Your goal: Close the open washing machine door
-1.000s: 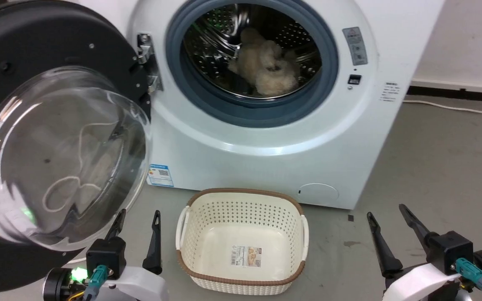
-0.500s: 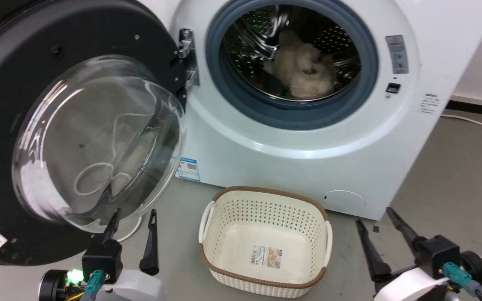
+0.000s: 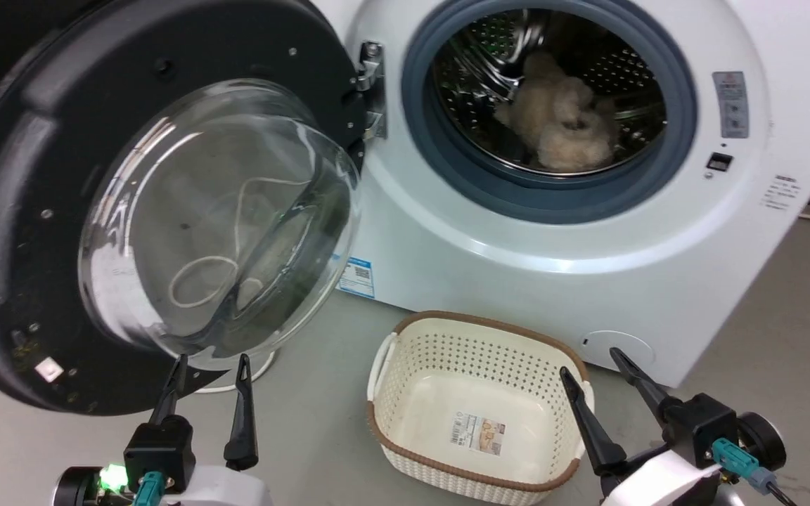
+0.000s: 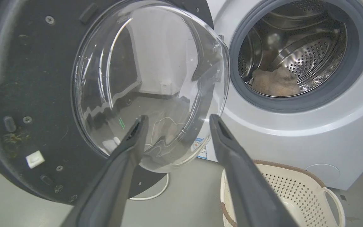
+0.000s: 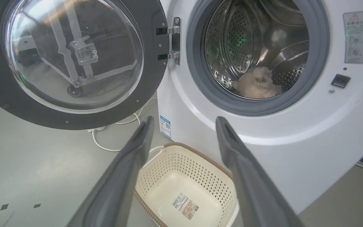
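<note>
The washing machine door stands swung wide open on the left, its black rim around a bulging clear glass bowl, hinged to the white washing machine. A fluffy cream item lies inside the steel drum. My left gripper is open just below the door's glass bowl, nothing between its fingers. My right gripper is open at the lower right, over the basket's right rim, holding nothing.
A cream perforated basket with a brown rim stands on the grey floor before the machine. A white cable loops on the floor under the door.
The head camera has turned left, so the machine, door and basket shift right in the picture. Both grippers stay open; the right one now stands over the basket's right rim.
</note>
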Controlling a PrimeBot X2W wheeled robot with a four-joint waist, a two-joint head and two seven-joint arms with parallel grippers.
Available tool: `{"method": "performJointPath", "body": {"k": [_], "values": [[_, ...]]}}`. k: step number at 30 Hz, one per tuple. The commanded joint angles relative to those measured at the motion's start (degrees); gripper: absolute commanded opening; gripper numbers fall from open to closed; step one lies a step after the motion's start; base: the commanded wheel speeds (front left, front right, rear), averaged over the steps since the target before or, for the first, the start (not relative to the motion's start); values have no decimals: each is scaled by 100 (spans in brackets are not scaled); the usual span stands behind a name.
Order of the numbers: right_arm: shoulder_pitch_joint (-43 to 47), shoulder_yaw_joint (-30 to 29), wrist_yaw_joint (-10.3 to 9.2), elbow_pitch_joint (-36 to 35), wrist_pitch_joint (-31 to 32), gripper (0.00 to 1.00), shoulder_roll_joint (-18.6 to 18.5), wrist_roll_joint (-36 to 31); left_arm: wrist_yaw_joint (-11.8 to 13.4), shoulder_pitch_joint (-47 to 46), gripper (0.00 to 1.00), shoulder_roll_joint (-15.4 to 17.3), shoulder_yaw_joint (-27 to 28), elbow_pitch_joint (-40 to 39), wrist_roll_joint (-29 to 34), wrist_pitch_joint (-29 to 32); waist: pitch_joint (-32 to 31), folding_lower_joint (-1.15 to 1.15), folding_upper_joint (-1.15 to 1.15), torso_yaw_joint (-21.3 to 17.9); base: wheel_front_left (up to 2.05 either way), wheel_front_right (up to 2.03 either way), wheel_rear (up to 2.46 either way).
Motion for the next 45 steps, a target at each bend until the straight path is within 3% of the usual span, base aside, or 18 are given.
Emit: {"method": "performJointPath", "body": {"k": [1,33,34,35,45], "values": [[-94,50,2,29,-55,100,-43,57,43,88,100,12,-23,-44,5,-61,-5,0,0,43,-13,-13,-13],[-14,371,3,229,-438,100,-128,252,324,274,100,120,-204,-214,-47,-444,-56,0,0,777,-2,-2,-2],[-7,379,3,235,-450,100,-128,255,318,279,80,122,-208,-211,-59,-456,-56,0,0,801,0,0,0],[-1,386,3,240,-462,100,-130,257,309,280,0,121,-220,-213,-69,-468,-54,0,0,826,0,0,0],[209,245,4,194,-582,100,-165,212,177,-36,0,33,161,-877,-558,-588,69,0,0,1080,0,0,0]]}}
